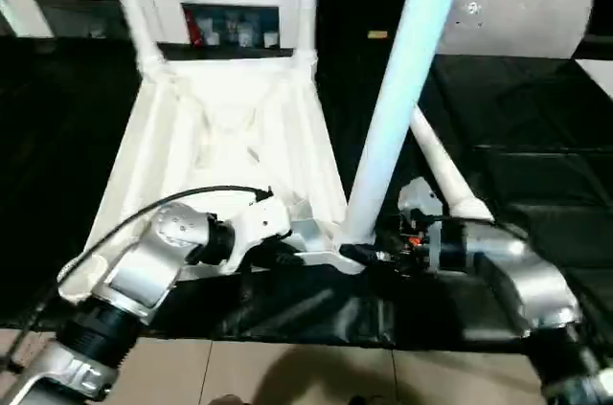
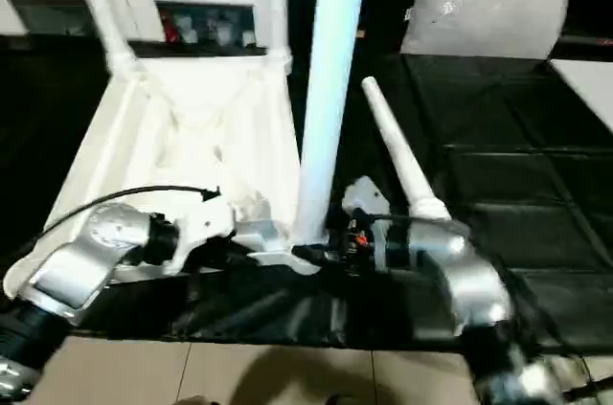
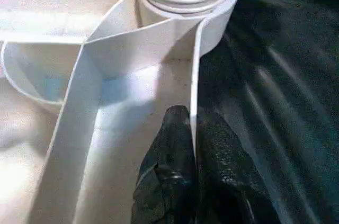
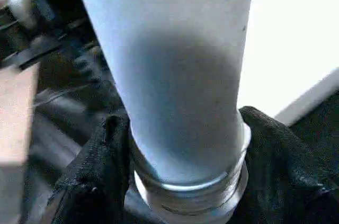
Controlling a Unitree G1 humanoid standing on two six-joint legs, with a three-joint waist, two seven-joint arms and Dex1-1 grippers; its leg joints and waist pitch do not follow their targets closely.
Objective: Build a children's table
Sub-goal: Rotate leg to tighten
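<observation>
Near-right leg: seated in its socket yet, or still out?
Cannot tell if fully seated. The leg stands upright at the tabletop's near corner socket, threaded end at the socket mouth; the right gripper clasps its base.

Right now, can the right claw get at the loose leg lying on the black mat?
Probably not yet: the right claw is closed around the upright leg. The loose leg lies beside that arm, nothing covering it.

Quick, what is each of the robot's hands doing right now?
Left hand: closed, pinching the side wall of the table top.
Right hand: fingers on either side of the upright leg, near its threaded end.
</observation>
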